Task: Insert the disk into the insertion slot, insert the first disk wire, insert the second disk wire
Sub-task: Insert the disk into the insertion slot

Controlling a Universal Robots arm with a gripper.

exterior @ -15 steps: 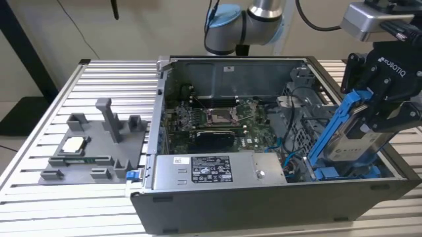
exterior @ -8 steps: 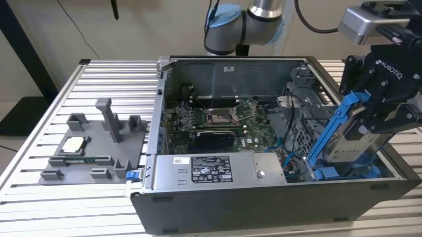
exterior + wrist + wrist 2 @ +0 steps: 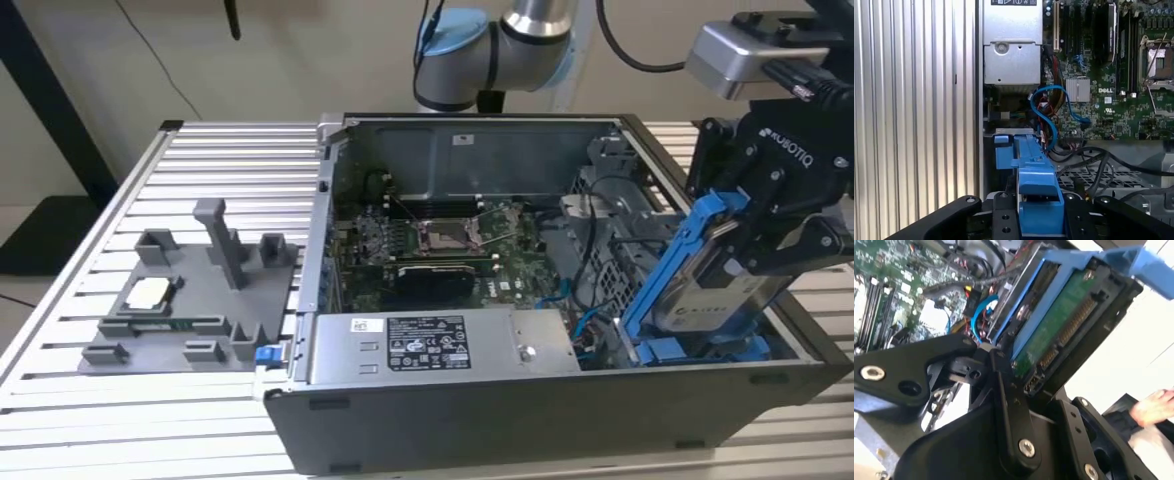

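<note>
Nearest the lens, dark grey computer case (image 3: 534, 430), lid off, on a ribbed metal table (image 3: 120, 430). Just behind its near wall, grey power-supply box (image 3: 427, 345); farther back, green motherboard (image 3: 454, 240).

At the exterior view's right, black gripper (image 3: 763, 245) clamped on the disk (image 3: 707, 300), fingers pressing its blue carrier frame (image 3: 681, 260) from both sides. Disk steeply tilted, top leaning toward the exterior view's right. Lower end down in the insertion slot (image 3: 771, 330) at the case's near right corner, upper end well above the rim. Not yet seated flat.

In the second wrist view, green circuit board (image 3: 1064, 325) on the disk's exposed face. In the first wrist view, blue cable (image 3: 1046, 110) looping between power-supply box and motherboard, just beyond the carrier frame.

At the exterior view's left, grey plastic fixture (image 3: 187, 300) on the table, well apart from the gripper.
</note>
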